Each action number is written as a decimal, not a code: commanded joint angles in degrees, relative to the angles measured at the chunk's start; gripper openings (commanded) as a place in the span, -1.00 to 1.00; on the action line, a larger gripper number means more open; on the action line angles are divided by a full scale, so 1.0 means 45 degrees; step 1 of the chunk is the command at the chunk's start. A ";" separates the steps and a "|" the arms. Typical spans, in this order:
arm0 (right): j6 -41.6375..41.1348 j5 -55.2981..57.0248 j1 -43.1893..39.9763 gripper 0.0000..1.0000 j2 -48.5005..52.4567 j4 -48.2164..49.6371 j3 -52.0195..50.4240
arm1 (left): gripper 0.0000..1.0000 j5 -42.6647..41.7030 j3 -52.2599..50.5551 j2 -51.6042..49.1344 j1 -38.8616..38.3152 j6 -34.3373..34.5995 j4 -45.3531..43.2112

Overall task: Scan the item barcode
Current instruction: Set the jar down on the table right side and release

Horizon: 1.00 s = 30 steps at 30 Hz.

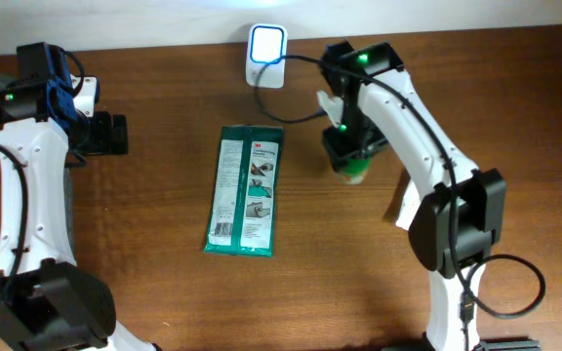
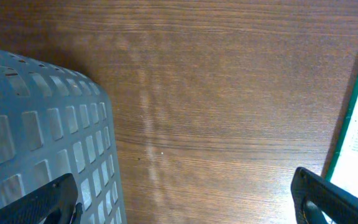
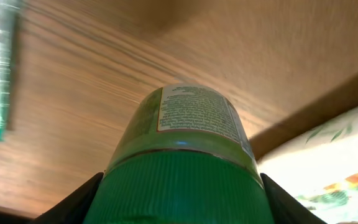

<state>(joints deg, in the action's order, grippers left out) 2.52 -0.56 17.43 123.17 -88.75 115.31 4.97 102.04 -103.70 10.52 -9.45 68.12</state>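
Brown wooden table (image 1: 164,302), green packet (image 1: 246,190) lying flat mid-table. My right gripper (image 1: 347,151) is clamped on a green bottle (image 3: 185,137); my left gripper (image 2: 190,202) gapes wide, empty

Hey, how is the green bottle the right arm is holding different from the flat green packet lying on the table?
The green bottle is clamped in the right tool; the packet lies loose on the table, with nothing touching it. The bottle is round with a ribbed cap; the packet is flat and rectangular. Both are green with white printed labels.
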 commanded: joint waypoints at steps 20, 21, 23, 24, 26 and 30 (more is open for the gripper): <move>-0.0670 -0.0316 -0.2477 0.47 0.0019 0.1807 -0.3337 | 0.98 0.0092 -0.0015 0.0262 0.0034 -0.0117 0.0005; -0.0670 -0.0316 -0.2477 0.55 0.0019 0.1792 -0.3337 | 0.99 0.0092 -0.0015 0.0262 0.0034 -0.0117 0.0005; -0.0665 -0.0311 -0.2477 0.73 0.0019 0.1783 -0.3293 | 0.99 0.0092 -0.0015 0.0262 0.0034 -0.0117 0.0005; -0.0670 -0.0316 -0.2477 0.78 0.0019 0.1773 -0.3211 | 0.98 0.0092 -0.0015 0.0262 0.0034 -0.0117 0.0005; -0.0675 -0.0321 -0.2477 0.94 0.0019 0.1540 -0.2788 | 0.99 0.0092 -0.0015 0.0262 0.0034 -0.0117 0.0005; -0.0670 -0.0758 -0.2463 0.97 0.0005 0.0447 -0.0588 | 0.98 0.0092 -0.0015 0.0262 0.0034 -0.0117 0.0005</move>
<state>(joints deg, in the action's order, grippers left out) -0.23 -1.67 6.50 123.52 -84.68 105.14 4.97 102.04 -103.70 10.52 -9.43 68.07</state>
